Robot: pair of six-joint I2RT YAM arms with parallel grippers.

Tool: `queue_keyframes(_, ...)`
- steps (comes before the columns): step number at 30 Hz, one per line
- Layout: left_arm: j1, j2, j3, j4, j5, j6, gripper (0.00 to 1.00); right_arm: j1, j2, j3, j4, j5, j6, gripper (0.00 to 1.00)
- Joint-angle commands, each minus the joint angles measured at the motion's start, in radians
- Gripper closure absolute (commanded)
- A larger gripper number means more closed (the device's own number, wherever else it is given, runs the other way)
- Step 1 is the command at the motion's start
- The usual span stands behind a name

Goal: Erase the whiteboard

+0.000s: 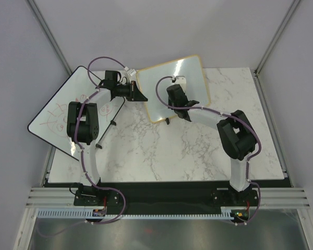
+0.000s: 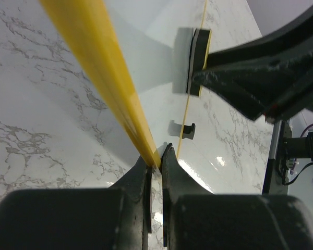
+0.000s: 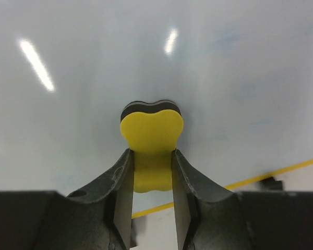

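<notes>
The whiteboard [image 1: 194, 73], tan-framed with rounded corners, stands tilted at the back middle of the table. My left gripper [image 1: 139, 95] is shut on its left frame edge. In the left wrist view that yellow-tan frame [image 2: 101, 67] runs down into the pinch of the left gripper [image 2: 156, 156]. My right gripper [image 1: 176, 97] is over the board's middle. It is shut on a yellow eraser [image 3: 151, 130], whose dark pad lies against the white surface [image 3: 224, 67]. From the left wrist the eraser [image 2: 198, 60] shows flat on the board. The surface around it looks free of marks.
A larger black-edged whiteboard [image 1: 52, 117] with red scribbles lies at the table's left, partly over the edge and under my left arm. The marble tabletop [image 1: 161, 156] spreads in front of the small board. One of that board's black feet [image 2: 187, 130] shows below it.
</notes>
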Motion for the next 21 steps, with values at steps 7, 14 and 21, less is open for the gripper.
queue_keyframes(7, -0.038, -0.047, 0.013, 0.013, -0.060, 0.192, 0.98, -0.072, 0.051, -0.077, 0.017, -0.121, 0.047, 1.00)
queue_keyframes(14, -0.036, -0.045, 0.019, 0.010, -0.054, 0.192, 0.98, -0.207, 0.029, -0.158, -0.009, -0.036, 0.029, 1.00)
queue_keyframes(21, -0.036, -0.037, 0.025, 0.004, -0.049, 0.195, 0.98, -0.138, 0.037, -0.120, 0.008, -0.050, -0.006, 1.00)
